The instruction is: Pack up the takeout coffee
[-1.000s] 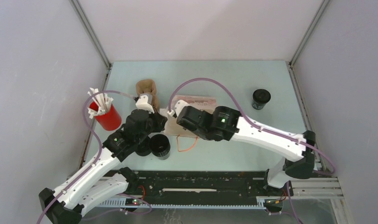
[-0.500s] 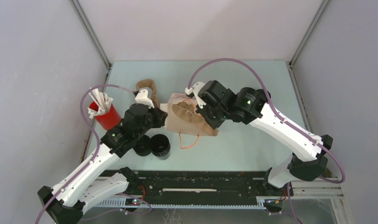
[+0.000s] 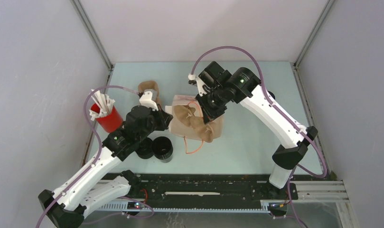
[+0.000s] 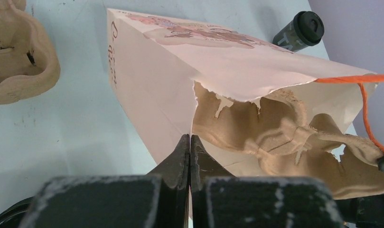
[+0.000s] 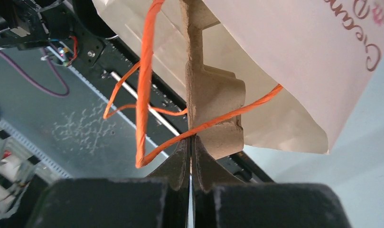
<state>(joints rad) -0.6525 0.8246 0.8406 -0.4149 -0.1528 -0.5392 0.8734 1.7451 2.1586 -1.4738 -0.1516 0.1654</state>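
The left gripper [image 4: 190, 142] is pinched shut on the bag [image 4: 152, 85], at the torn corner of its mouth, so the mouth gapes to that gripper's right. The right gripper [image 5: 191, 141] is clamped on the thin edge of the carrier [image 5: 213, 95]. The orange handle [image 5: 145, 80] crosses right at its tips, and I cannot tell whether the cord is caught in the pinch too.

The carrier reaches forward from the right gripper into the bag. Its long axis lies across the bag's mouth, and part of it is outside the lip. As I judge it, the coming move turns on keeping the carrier in line with the opening while the left gripper holds the lip up.

Two cups [image 3: 162, 148] stand side by side behind the left gripper, toward its base and close against its forearm, well apart from the right gripper. The left arm is plainly nearer them, but it is busy with the bag. A third cup [image 4: 301, 31] lies ahead of the left gripper, beyond the bag's far end.

Only the left wrist view shows that third cup; from above the right arm covers its spot. That view also looks straight into the mouth at the carrier inside. The right wrist view alone shows the grip on the carrier's edge. The top view alone shows the two near cups and how both arms lie
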